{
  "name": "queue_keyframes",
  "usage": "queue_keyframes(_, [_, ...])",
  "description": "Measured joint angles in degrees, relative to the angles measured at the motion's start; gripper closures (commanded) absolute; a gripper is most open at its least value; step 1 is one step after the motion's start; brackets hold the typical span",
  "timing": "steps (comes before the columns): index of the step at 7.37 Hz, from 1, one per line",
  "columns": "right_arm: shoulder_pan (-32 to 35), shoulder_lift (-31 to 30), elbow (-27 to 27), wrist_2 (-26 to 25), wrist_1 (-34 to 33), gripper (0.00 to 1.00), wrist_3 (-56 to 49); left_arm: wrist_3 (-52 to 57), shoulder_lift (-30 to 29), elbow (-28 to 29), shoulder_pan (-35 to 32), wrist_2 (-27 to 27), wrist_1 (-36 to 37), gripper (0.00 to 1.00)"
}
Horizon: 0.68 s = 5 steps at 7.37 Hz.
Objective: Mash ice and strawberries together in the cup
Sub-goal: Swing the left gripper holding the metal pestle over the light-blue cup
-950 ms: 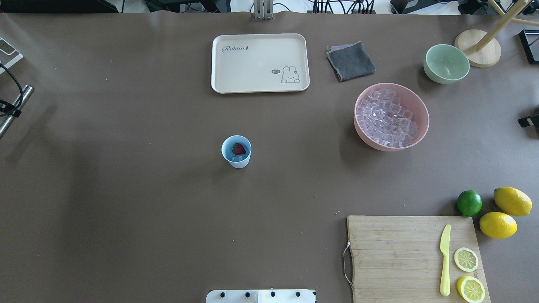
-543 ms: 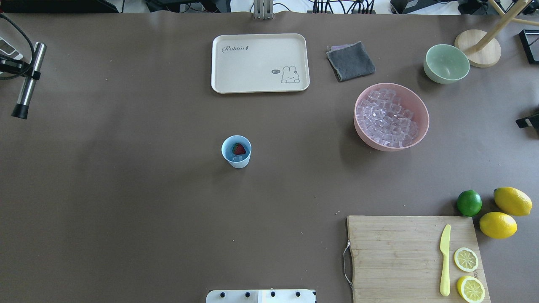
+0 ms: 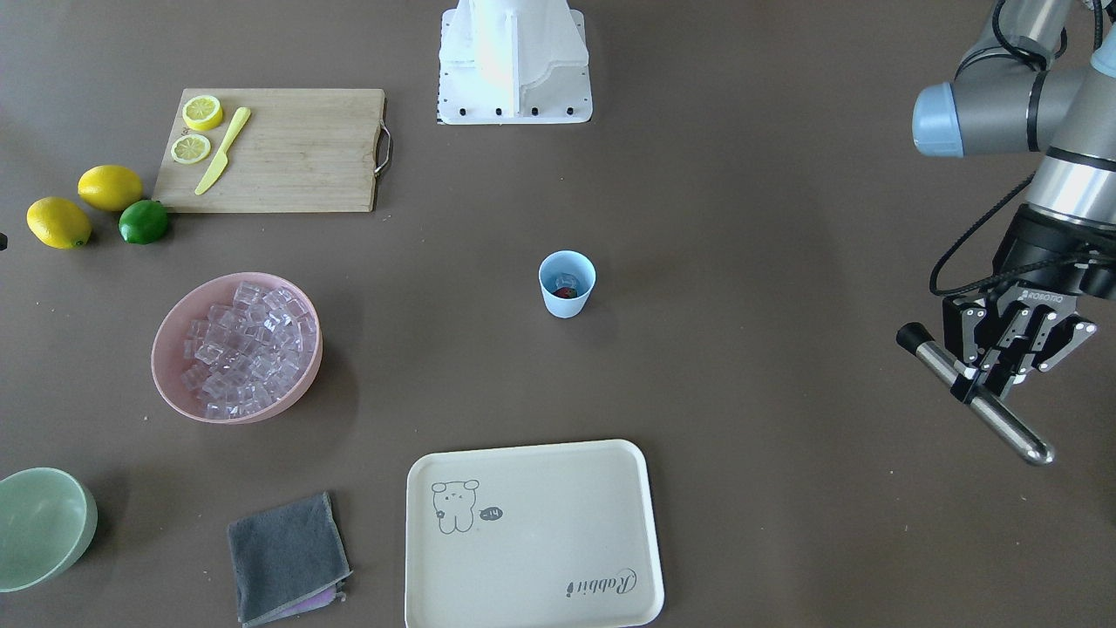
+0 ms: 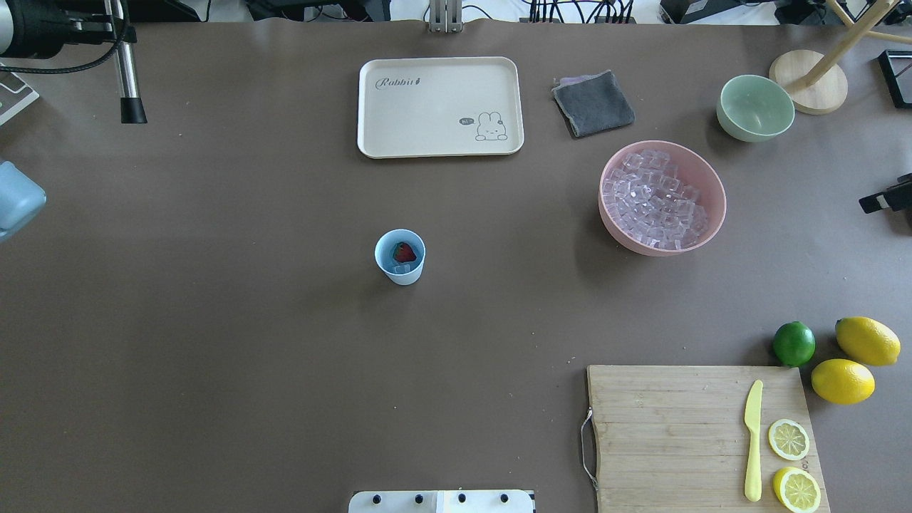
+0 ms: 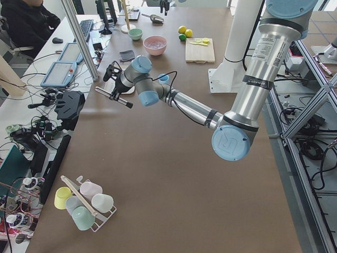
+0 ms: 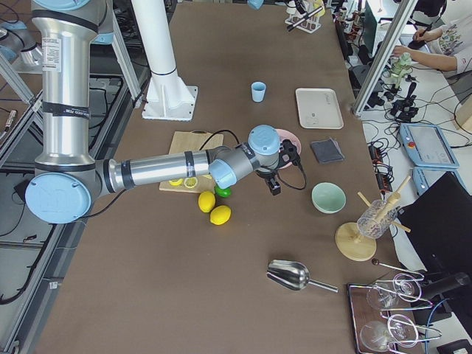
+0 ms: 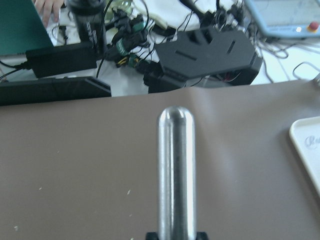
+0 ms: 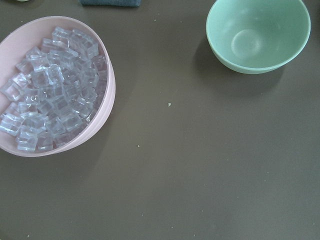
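Cup (image 4: 400, 256) upright on brown table (image 4: 214, 320); left hand (image 3: 983, 386) grips metal rod (image 3: 1011, 432); right hand (image 6: 275, 186) state unclear.

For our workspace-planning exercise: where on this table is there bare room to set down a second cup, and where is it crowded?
Bare: the stretch between the cup and the tray; also between the cup and the cutting board. Crowded: around the pink bowl, cloth and green bowl.

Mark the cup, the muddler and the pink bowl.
cup (image 3: 567, 305): front-facing view, outer wall below the rim.
muddler (image 3: 1007, 427): front-facing view, bare steel shaft past the jaws.
pink bowl (image 3: 166, 344): front-facing view, bare inner wall at the view's left.
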Motion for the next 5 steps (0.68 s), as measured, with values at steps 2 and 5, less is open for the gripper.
queue_keyframes(2, [0.66, -0.89, 1.22, -0.26, -0.17, 0.01, 0.28, -5.79, 0.01, -4.24, 10.52, 22.33, -0.26, 1.00])
queue_keyframes(5, [2.61, -5.25, 0.83, -1.88, -0.18, 0.01, -3.03, -10.67, -3.14, -7.30, 26.21, 41.65, -0.20, 1.00])
